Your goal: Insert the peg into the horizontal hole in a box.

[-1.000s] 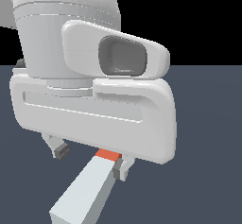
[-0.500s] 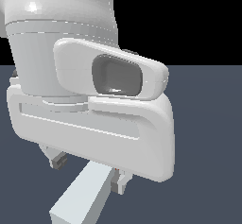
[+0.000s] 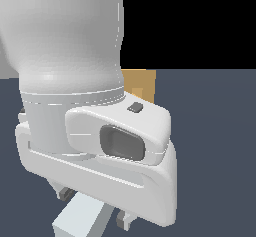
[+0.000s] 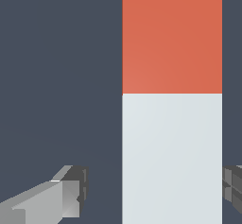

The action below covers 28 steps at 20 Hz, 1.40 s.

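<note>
Peg (image 4: 172, 124): lies flat on the table (image 4: 61, 76), between the fingers.
End effector (image 4: 153, 194): spread, one finger (image 4: 71, 194) apart from it; we centre, then close.
Box (image 3: 140, 83): behind the arm.

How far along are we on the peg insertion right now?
Done: the gripper straddles the peg, one finger on each side. In hand: the grasp; there's a gap on one side, so the fingers look open and the peg isn't clamped. Left: close, lift, align with the box behind the arm, and insert. The hole is partly visible in the exterior view.
</note>
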### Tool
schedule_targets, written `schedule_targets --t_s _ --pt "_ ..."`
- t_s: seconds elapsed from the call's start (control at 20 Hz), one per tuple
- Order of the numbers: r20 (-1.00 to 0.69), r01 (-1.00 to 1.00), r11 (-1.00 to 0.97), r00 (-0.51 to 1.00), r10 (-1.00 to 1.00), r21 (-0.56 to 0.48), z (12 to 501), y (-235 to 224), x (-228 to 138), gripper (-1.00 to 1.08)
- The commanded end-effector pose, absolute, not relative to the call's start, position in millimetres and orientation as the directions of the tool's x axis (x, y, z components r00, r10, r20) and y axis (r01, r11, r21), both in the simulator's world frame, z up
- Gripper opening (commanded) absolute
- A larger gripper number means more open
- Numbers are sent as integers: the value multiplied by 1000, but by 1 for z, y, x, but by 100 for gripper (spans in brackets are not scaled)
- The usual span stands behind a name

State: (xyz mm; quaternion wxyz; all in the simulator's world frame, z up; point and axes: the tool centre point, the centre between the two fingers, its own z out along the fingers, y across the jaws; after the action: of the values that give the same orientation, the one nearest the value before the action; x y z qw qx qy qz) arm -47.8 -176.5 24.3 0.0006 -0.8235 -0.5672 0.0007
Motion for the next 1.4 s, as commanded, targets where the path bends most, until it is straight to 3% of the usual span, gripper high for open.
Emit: schedule_targets --t_s 0.0,0.05,0.1,0.8,1.35 --pt "0 934 -356 356 934 0 21 -177 -47 100" --pt "0 934 -356 356 934 0 20 -177 -47 100" --pt "0 934 -356 356 934 0 20 -177 -47 -100" --pt "0 939 -343 343 939 0 23 -172 -42 -100" --pt "-2 988 -154 154 988 1 45 -107 13 -100"
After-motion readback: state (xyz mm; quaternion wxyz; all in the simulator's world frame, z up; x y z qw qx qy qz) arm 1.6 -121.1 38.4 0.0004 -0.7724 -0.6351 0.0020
